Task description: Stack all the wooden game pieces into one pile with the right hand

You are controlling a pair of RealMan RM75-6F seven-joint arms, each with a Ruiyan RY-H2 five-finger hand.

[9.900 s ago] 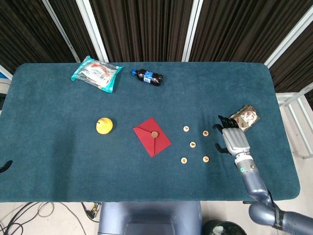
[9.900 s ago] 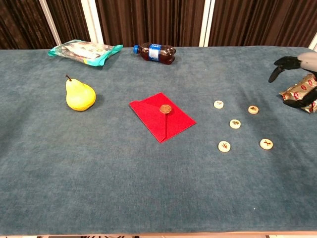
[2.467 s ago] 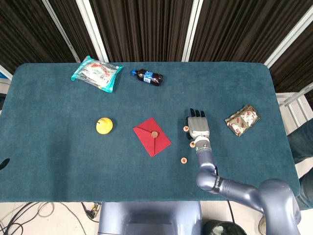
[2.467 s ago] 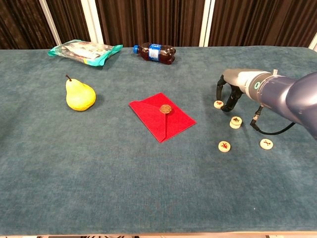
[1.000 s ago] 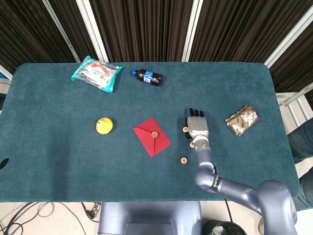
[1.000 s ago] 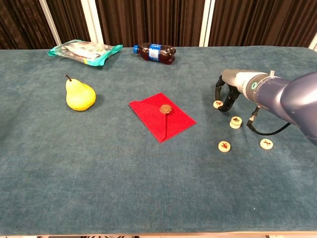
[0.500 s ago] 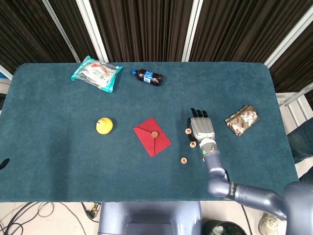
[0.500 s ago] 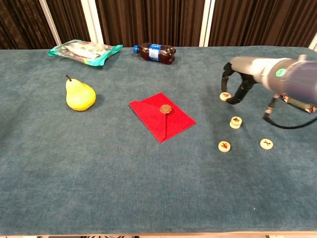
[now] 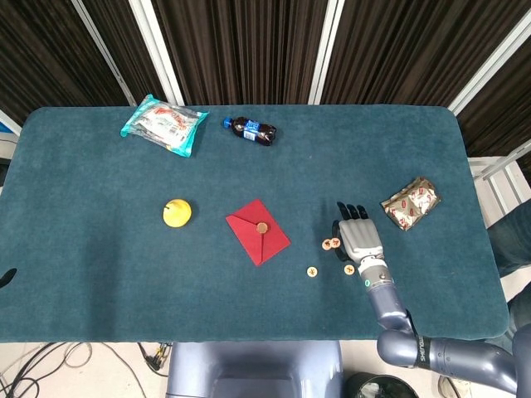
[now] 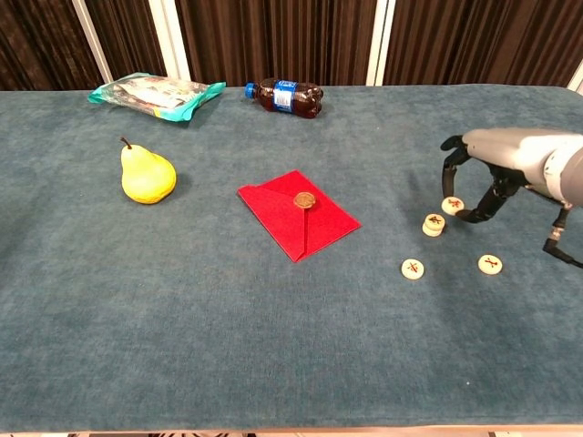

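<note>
- The right hand (image 10: 496, 177) is pinching 1 wooden game piece (image 10: 453, 206) between its fingers (image 10: 448, 169), carrying it just above the worktop (image 10: 228, 300); the other fingers are stretching out away from it.
- Just beside the fingers, toward the robot's left and slightly lower, a taller piece (image 10: 433, 224) is lying on the cloth; it looks like 2 already stacked, though I cannot tell for sure.
- In my judgement the carrying step is in hand: the held piece is nearing that pile, and the next move is calling for centring it over the pile, lowering flat and releasing without nudging the pile.
- Nearer the robot than the fingers, 2 single pieces (image 10: 413, 269) and (image 10: 490, 264) are waiting, well apart from each other.
- The chest view is showing the pinch and the gap under the held piece; the head view is hiding the fingertips under the hand's back (image 9: 358, 239), but is showing the held piece and the pile almost touching side by side (image 9: 331, 243).
- The head view alone is showing the foil snack packet (image 9: 414, 201) beyond the fingers.
- The left hand is showing only a fingertip, at the left edge of the head view.
</note>
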